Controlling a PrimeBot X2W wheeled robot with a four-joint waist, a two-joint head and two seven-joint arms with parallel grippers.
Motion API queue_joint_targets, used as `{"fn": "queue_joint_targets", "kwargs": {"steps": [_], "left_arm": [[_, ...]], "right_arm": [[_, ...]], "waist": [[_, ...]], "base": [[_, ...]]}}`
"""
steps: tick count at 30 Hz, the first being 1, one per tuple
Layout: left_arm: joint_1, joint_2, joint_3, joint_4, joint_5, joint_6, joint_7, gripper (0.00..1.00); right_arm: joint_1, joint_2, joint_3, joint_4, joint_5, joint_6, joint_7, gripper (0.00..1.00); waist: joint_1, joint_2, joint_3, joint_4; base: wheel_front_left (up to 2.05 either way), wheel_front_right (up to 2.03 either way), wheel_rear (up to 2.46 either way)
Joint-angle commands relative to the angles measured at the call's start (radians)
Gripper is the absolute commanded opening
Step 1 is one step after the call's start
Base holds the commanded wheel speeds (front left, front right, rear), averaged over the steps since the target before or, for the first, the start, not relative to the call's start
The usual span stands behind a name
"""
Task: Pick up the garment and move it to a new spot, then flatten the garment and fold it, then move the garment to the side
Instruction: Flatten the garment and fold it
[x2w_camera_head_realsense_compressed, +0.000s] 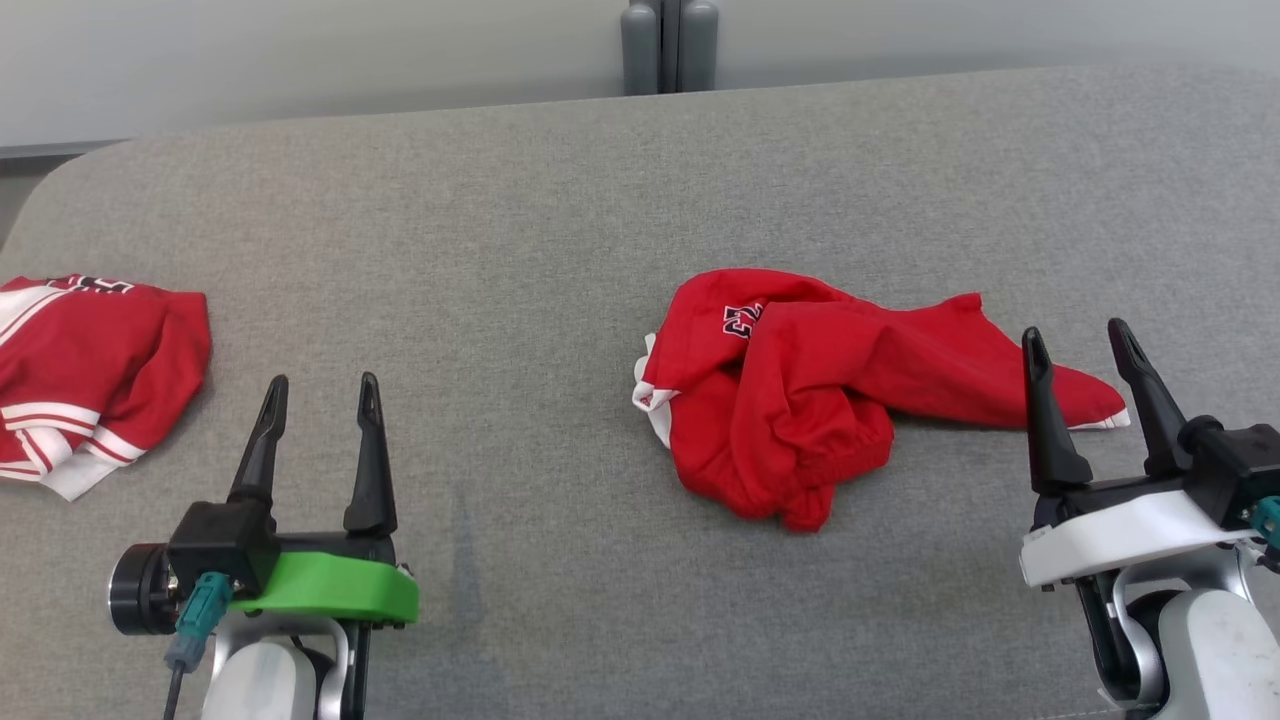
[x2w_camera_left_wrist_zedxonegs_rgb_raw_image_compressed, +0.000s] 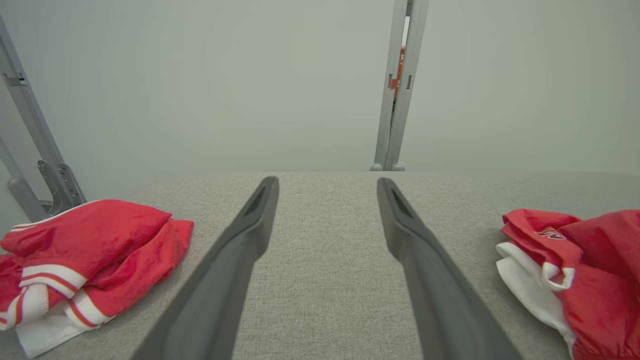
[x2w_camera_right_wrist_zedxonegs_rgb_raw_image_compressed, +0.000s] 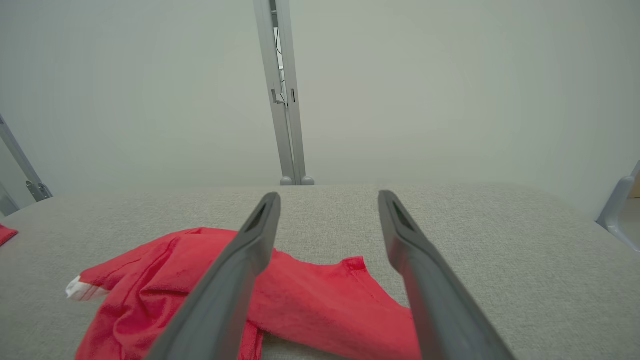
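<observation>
The crumpled red garment (x2w_camera_head_realsense_compressed: 800, 390) lies on the grey padded table (x2w_camera_head_realsense_compressed: 500, 200), right of centre in the head view. Its long axis runs across the table from side to side: a bunched mass with a white-edged opening and a printed mark sits toward the middle, and a flatter tapered end with a white hem reaches out toward the robot's right. The right gripper (x2w_camera_head_realsense_compressed: 1076, 328) stands at this tapered end, jaws spread wide and holding nothing. In the right wrist view the red cloth passes beneath the inner finger and into the gap between the fingers; whether a finger touches the cloth cannot be told. The left gripper (x2w_camera_head_realsense_compressed: 323, 380) is also spread wide and empty, over bare table, well apart from the garment, which lies to its right. A second red garment (x2w_camera_head_realsense_compressed: 90, 380) with white stripes rests at the table's left edge, beyond the left gripper; it appears to be set aside and is judged not to be the present work. The right arm is the nearer one for the first pickup. The tapered end offers it the closest purchase.
</observation>
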Motion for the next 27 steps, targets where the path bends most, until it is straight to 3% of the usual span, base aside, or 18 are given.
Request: {"fn": "queue_joint_targets", "kwargs": {"steps": [1, 27], "left_arm": [[0.016, 0.007, 0.003, 0.0, 0.01, 0.004, 0.0, 1.0], [0.023, 0.018, -0.023, -0.009, -0.006, 0.019, 0.002, 1.0]], "right_arm": [[0.019, 0.002, 0.003, -0.017, -0.001, -0.001, 0.01, 1.0], [0.045, 0.007, 0.001, -0.052, 0.007, -0.001, 0.055, 1.0]], "waist": [[0.0, -0.0001, -0.013, -0.007], [0.0, -0.0001, -0.013, -0.012]], "base": [[0.0, 0.0, 0.0], [0.0, 0.0, 0.0]]}}
